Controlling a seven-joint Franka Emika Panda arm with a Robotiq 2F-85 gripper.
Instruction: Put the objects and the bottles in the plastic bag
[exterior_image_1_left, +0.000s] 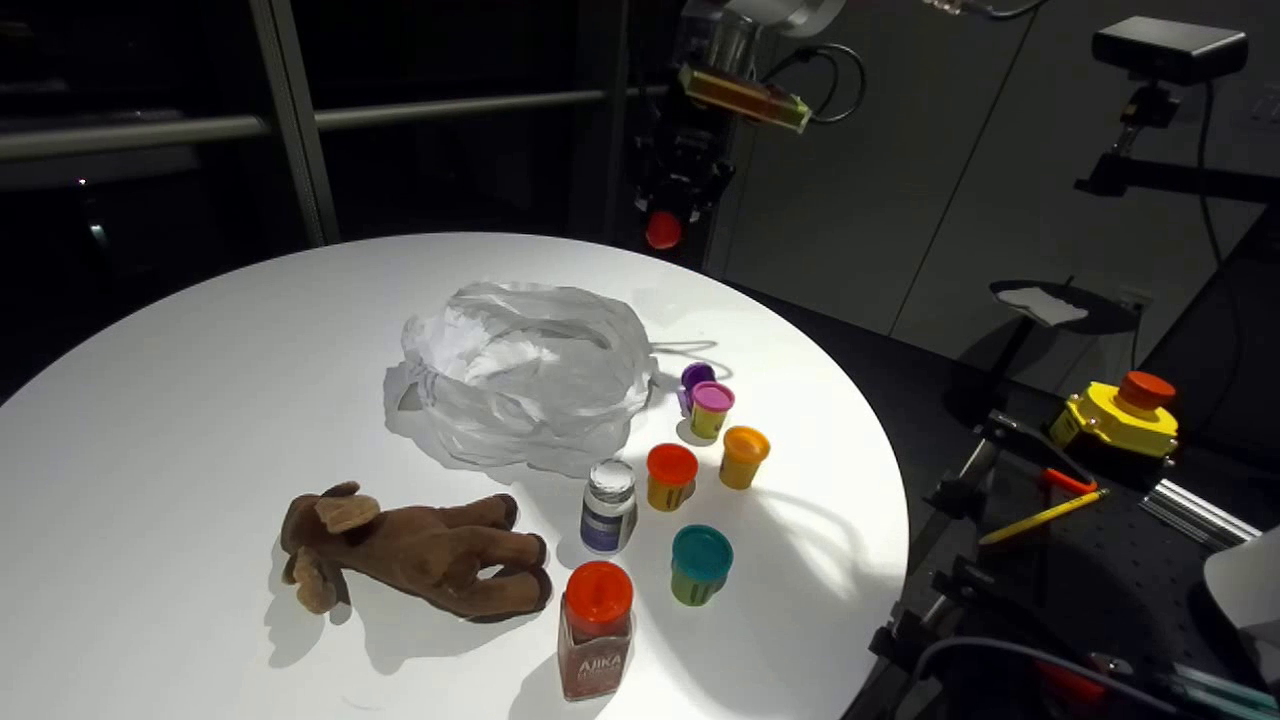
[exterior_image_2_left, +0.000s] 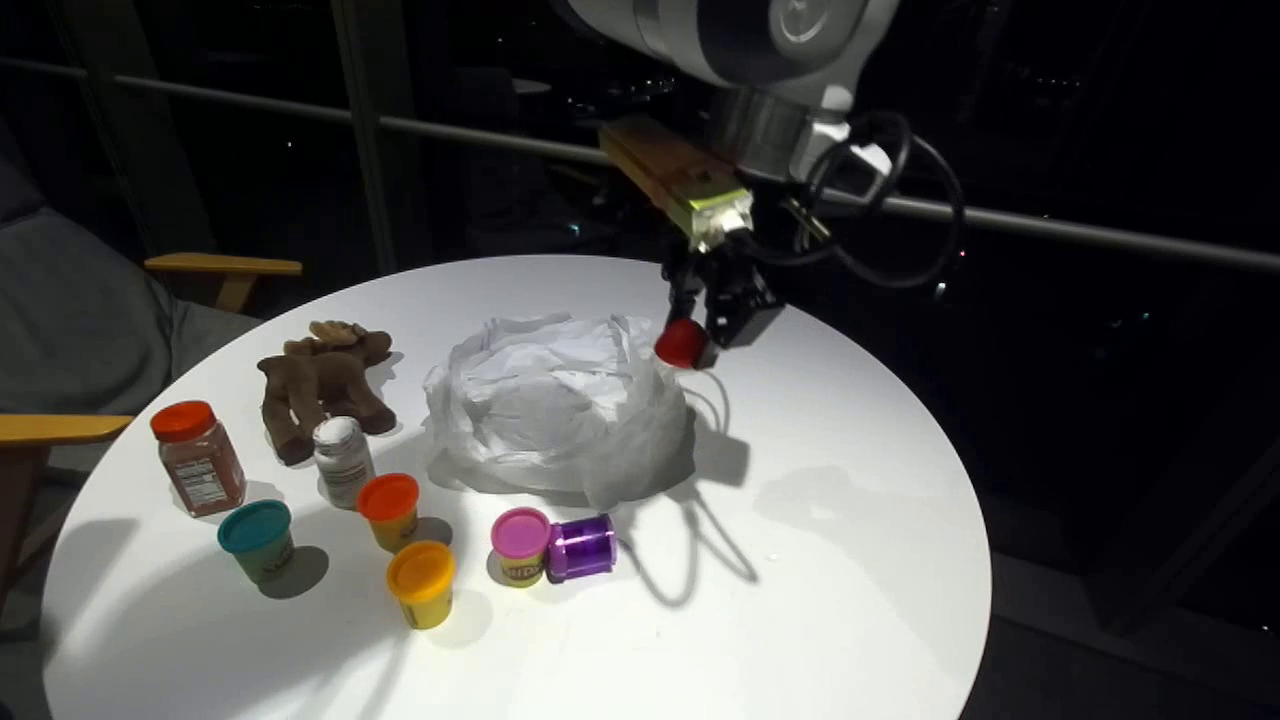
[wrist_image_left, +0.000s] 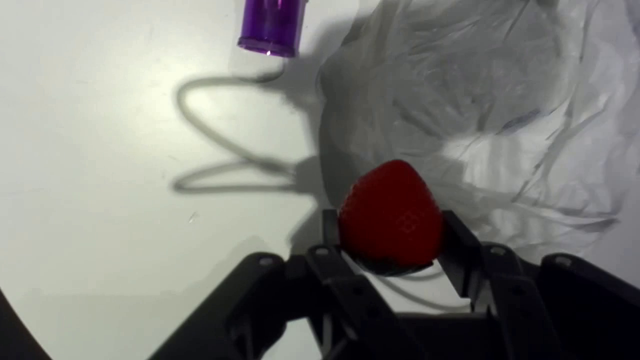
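Note:
My gripper (wrist_image_left: 390, 225) is shut on a red strawberry-shaped object (wrist_image_left: 395, 210). It holds it above the table, beside the edge of the crumpled white plastic bag (exterior_image_2_left: 560, 420). The bag's mouth faces up. A white bottle (exterior_image_1_left: 608, 515) and a red-lidded jar (exterior_image_1_left: 594, 645) stand upright beside a brown plush moose (exterior_image_1_left: 420, 550) lying on its side. Lidded tubs stand nearby: teal (exterior_image_2_left: 260, 545), red-orange (exterior_image_2_left: 390, 515), orange (exterior_image_2_left: 422, 585) and pink (exterior_image_2_left: 521, 548). A purple cylinder (exterior_image_2_left: 583, 547) lies on its side against the pink tub; it also shows in the wrist view (wrist_image_left: 272, 25).
The round white table (exterior_image_2_left: 800, 600) holds everything. Thin loop-shaped shadows fall near the bag. A chair (exterior_image_2_left: 70, 300) stands beyond the table edge. A yellow emergency-stop box (exterior_image_1_left: 1115, 420) and a camera on a stand (exterior_image_1_left: 1168, 50) are off the table.

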